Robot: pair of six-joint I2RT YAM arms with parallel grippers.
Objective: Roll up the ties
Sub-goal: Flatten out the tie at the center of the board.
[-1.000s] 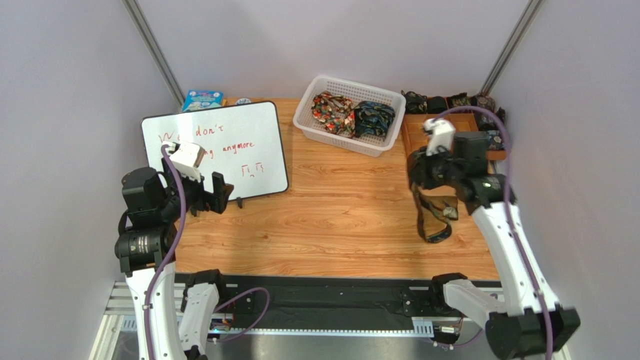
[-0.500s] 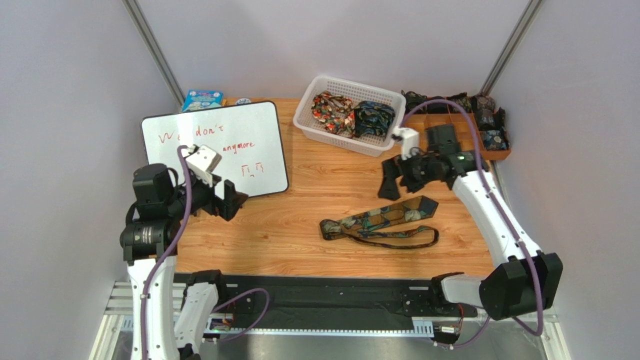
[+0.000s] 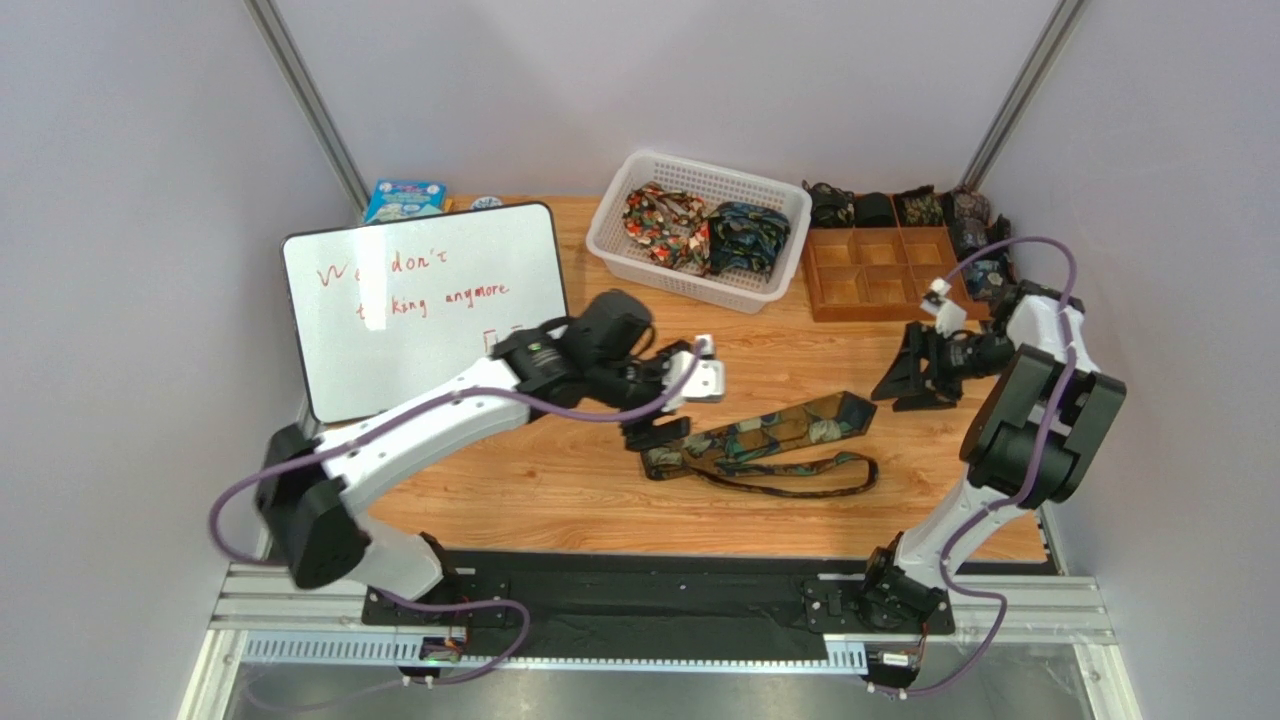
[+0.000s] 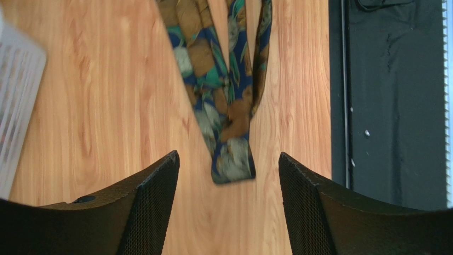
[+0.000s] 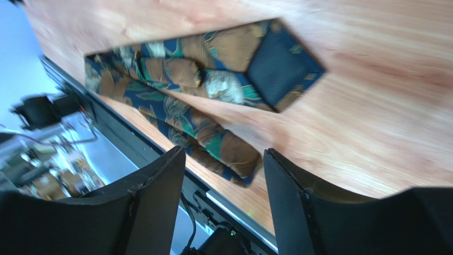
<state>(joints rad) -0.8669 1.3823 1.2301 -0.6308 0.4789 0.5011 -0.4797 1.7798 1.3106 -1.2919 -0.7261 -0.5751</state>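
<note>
Currently: long blue-green-brown patterned fabric necktie (image 3: pixel 759 437) flat on wooden desk (image 3: pixel 601 495), one end directly below spread, empty left jaws. Right jaws likewise spread, empty, near wide tip.

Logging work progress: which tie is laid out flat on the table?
The blue-green-brown tie on the bare wood, under the open left gripper. The other ties are bunched in the white basket or bundled by the wooden tray.

I see bare counter (image 3: pixel 601 503) on every side of the flat tie (image 3: pixel 766 438), with room to come down beside it. Hemming me in are the whiteboard (image 3: pixel 436 323) on the left, the basket (image 3: pixel 676 282) behind and the wooden tray (image 3: pixel 842 285) back right.
</note>
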